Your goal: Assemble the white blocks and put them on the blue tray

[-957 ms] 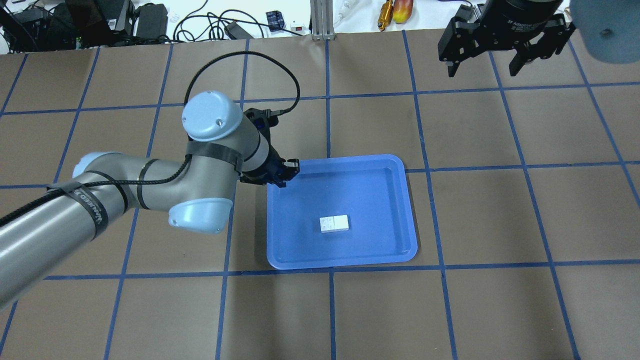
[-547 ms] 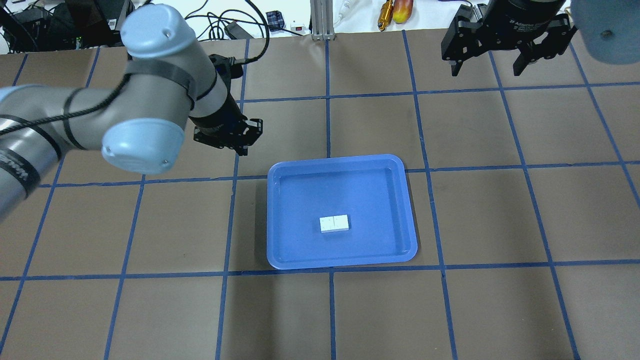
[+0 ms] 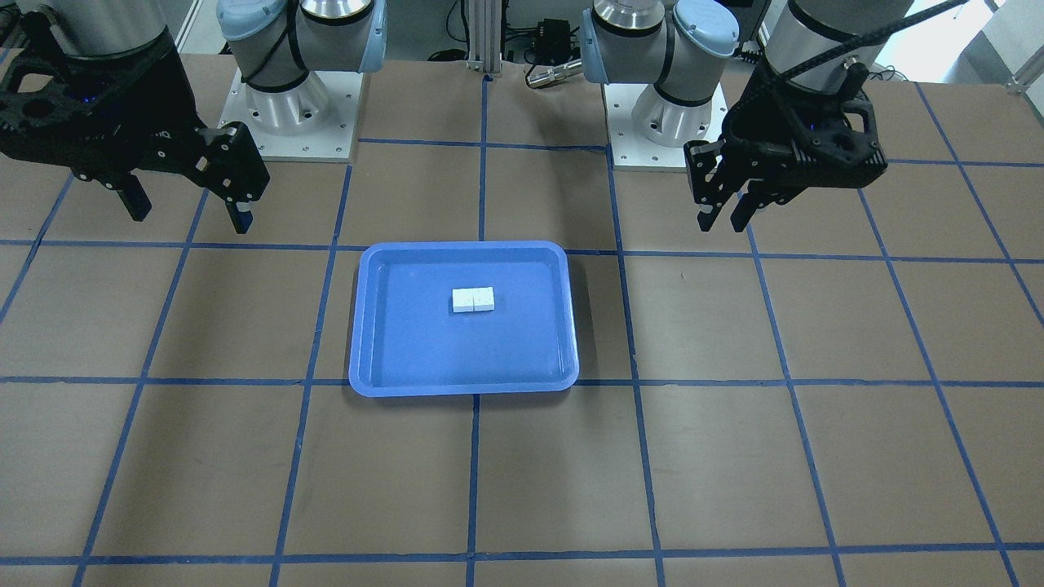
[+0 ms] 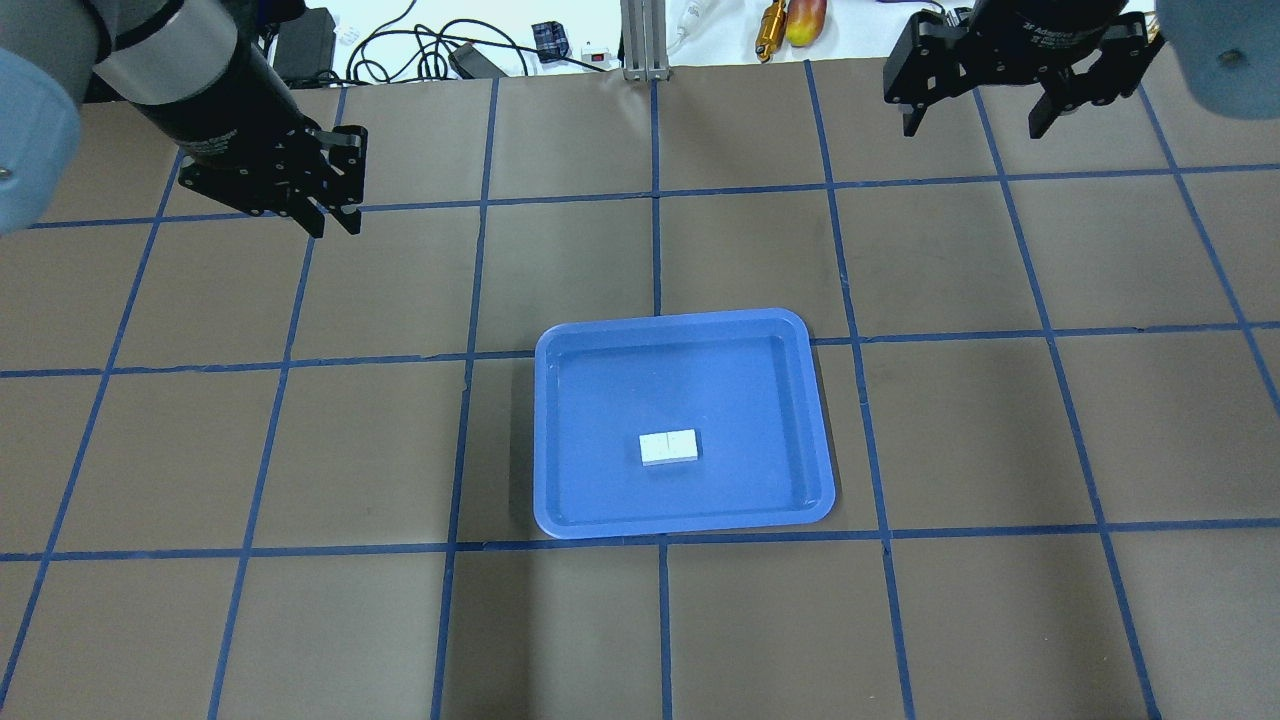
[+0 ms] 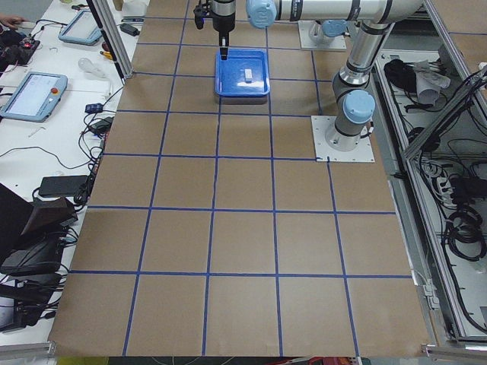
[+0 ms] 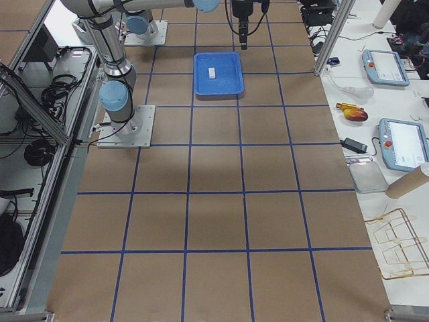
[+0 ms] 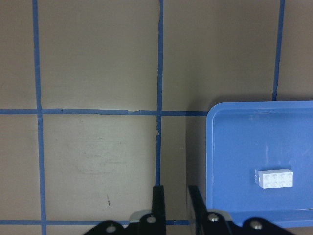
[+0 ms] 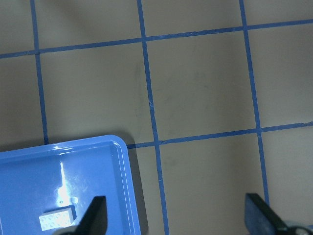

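Now the left gripper (image 4: 337,228), slightly apart, has retreated from the blue tray (image 4: 815,420). Joined white blocks (image 4: 669,447) lie inside: likely finished.

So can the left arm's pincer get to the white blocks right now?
Probably yes. The white blocks lie alone in the open blue tray, nothing covers them, and nothing stands between them and the left pincer.
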